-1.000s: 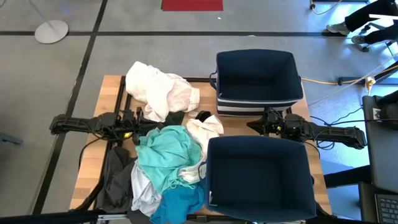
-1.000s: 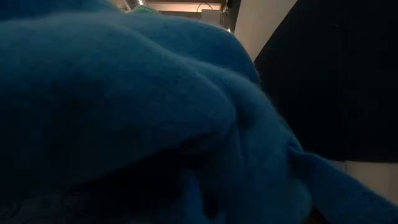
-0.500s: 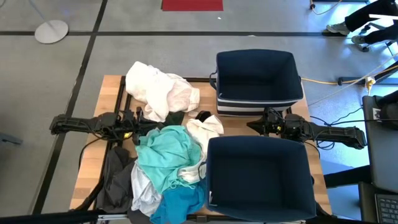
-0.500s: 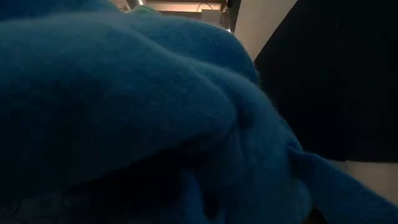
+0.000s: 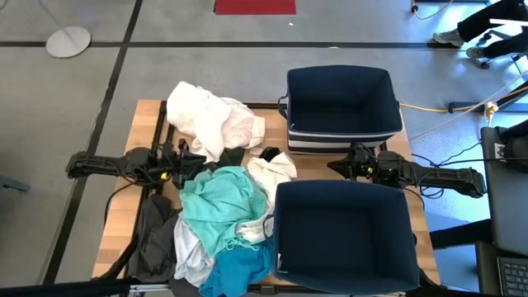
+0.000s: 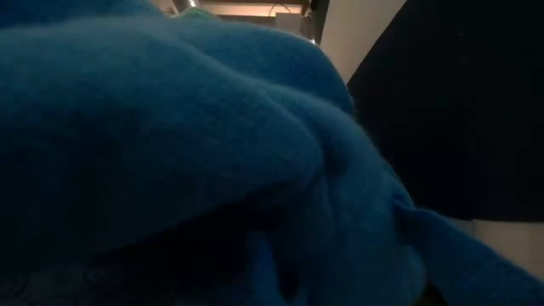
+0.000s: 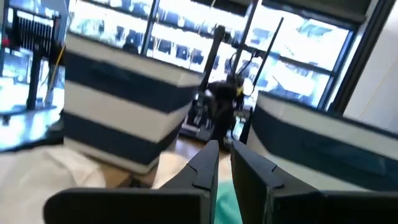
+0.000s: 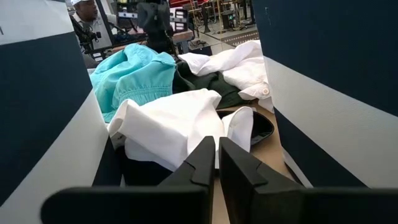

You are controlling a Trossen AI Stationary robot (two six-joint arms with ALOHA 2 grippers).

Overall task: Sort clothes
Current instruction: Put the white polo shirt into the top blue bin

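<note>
— What is seen on the wooden table [image 5: 132,115]?

— The clothes [image 5: 223,214] are heaped at its left half, beside two navy bins [image 5: 342,103].

— And the grippers?

— The left gripper [image 5: 188,158] and right gripper [image 5: 337,166] are both narrowed, nothing held. The low view is blocked by blue fabric [image 6: 170,153].

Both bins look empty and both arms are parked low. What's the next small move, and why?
Probably open the left gripper and raise it and move it over to the white garment at the back left. Its fingers are shut with nothing held, the whole pile lies on its side, and the right gripper sits between the two navy bins.
</note>
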